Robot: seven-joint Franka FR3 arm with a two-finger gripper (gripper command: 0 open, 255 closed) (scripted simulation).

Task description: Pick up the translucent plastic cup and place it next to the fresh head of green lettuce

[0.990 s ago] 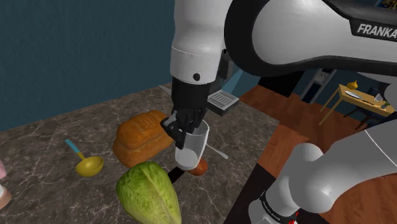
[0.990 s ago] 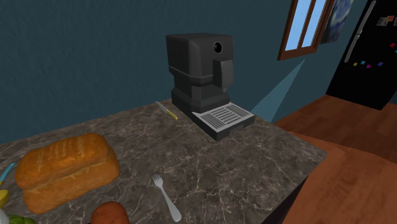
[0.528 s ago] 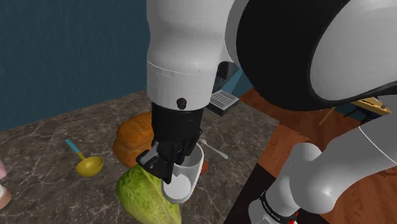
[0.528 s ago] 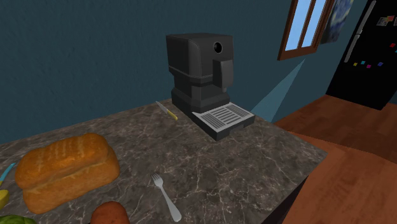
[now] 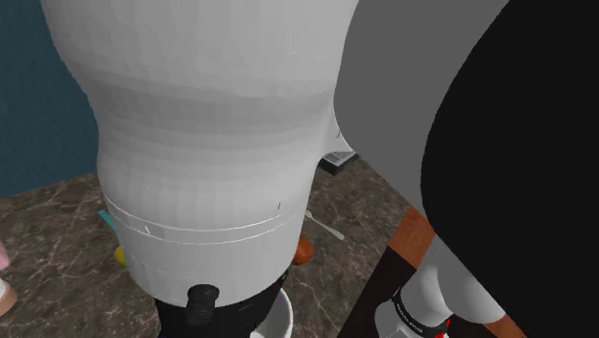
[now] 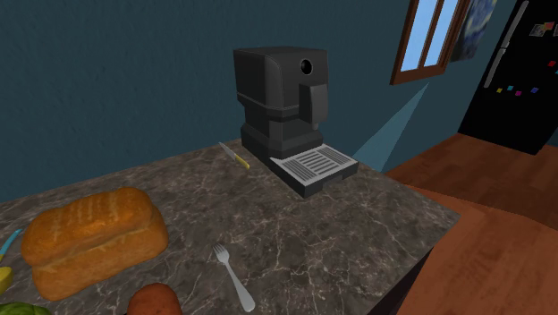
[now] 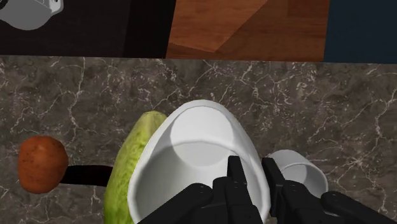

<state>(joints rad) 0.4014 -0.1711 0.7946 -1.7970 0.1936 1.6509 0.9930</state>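
The gripper (image 7: 252, 168) is pinching the white cup (image 7: 197, 143) by its wall (one finger inside), holding it over the bench (image 7: 331, 102) close beside the lettuce (image 7: 130, 172), likely for setting down.

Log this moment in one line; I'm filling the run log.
end effector: shut on cup | cup: beside lettuce | release: not yet

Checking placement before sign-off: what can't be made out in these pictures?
Shoulder view: the robot's white arm link hides the round white cup except a rim sliver at the bottom edge.
Second exterior view: the leafy green lettuce head is cut by the bottom edge.
Wrist view: the cup hides whether it touches lettuce or marbled counter.
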